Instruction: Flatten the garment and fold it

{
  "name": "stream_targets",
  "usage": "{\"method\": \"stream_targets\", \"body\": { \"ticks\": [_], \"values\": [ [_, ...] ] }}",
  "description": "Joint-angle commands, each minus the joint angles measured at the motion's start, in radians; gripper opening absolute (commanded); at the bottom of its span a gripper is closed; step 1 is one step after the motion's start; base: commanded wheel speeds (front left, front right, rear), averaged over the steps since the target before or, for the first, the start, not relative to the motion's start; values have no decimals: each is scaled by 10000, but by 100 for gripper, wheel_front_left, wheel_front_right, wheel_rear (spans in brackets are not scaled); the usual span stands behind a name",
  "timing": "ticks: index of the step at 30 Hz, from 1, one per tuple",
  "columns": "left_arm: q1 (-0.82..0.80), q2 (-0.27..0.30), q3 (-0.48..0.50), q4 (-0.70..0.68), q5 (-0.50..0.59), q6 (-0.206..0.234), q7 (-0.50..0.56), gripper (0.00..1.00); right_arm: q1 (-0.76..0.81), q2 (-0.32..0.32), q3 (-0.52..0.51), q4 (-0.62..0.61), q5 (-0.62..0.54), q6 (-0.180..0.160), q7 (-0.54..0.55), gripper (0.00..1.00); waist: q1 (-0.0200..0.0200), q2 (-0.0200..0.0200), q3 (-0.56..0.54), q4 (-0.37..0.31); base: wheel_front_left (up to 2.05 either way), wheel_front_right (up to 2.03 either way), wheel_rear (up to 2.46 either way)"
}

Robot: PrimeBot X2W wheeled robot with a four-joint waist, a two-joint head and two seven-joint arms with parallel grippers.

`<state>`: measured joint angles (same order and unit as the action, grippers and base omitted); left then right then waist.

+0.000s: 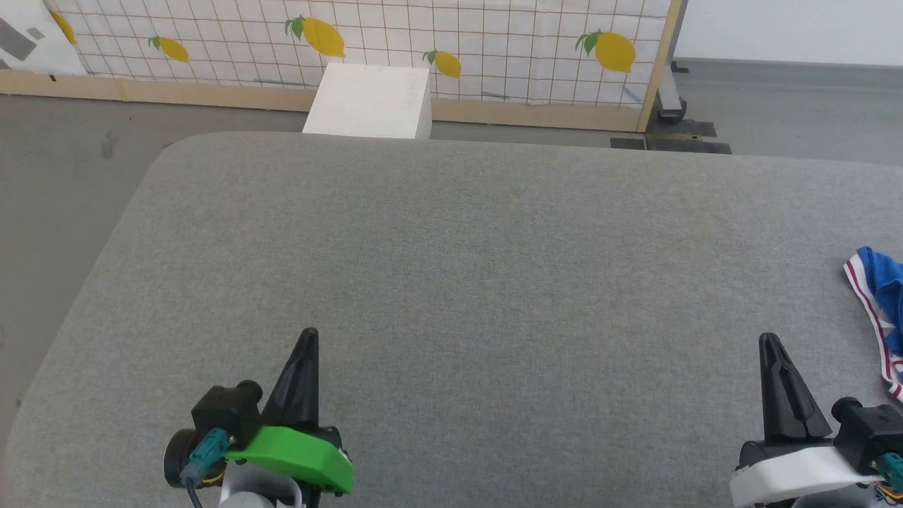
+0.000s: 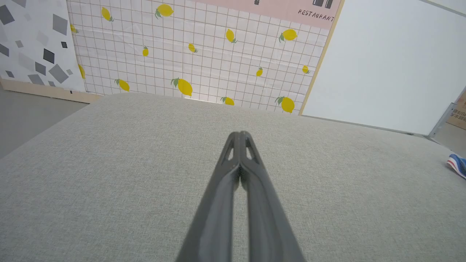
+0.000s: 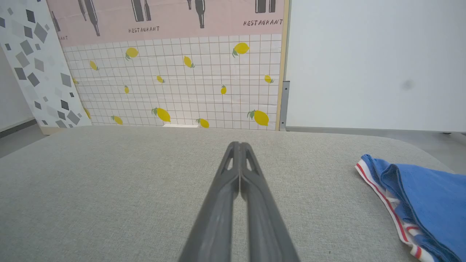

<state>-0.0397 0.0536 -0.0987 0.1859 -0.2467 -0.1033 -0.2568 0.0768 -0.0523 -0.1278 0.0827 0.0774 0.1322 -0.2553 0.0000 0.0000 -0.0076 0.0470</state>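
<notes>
You have one shirt (image 1: pixel 878 296) to work on. It lies bunched at the right edge of the table (image 1: pixel 451 247), a blue heap with a red-and-white striped band along its near-left border. From the head view part of it runs out of the picture on the right, so you cannot see its whole shape.

You have two grippers in front of you, both raised over the near part of the table. The left gripper (image 1: pixel 309 337) sits at the lower left with its two dark fingers pressed together into one point, pinching nothing. The right gripper (image 1: pixel 769 342) sits at the lower right, its two fingers likewise pressed together on nothing. It is near the shirt, just to the left of it, and does not touch it. The left gripper is well apart from the shirt.

There is one table, covered in grey cloth with rounded corners.

Beyond its far edge you see one white box (image 1: pixel 370 102) standing on the floor against one lemon-print panel (image 1: pixel 494 35). You cannot tell whether the box holds anything.
</notes>
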Motion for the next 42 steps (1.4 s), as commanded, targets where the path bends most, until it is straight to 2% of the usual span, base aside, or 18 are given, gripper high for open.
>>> {"method": "stream_targets", "body": {
  "ticks": [1, 42],
  "values": [
    [1, 0, -2, -3, 4, 2, 4, 0, -1, 0, 4, -1, -1, 0, 4, 0, 0, 0, 0, -1, 0, 0, 0],
    [119, -10, 292, -559, 741, 310, 772, 0, -231, 6, 384, -249, -233, -5, 767, 0, 0, 0, 23, -142, 0, 0, 0]
  ]
}}
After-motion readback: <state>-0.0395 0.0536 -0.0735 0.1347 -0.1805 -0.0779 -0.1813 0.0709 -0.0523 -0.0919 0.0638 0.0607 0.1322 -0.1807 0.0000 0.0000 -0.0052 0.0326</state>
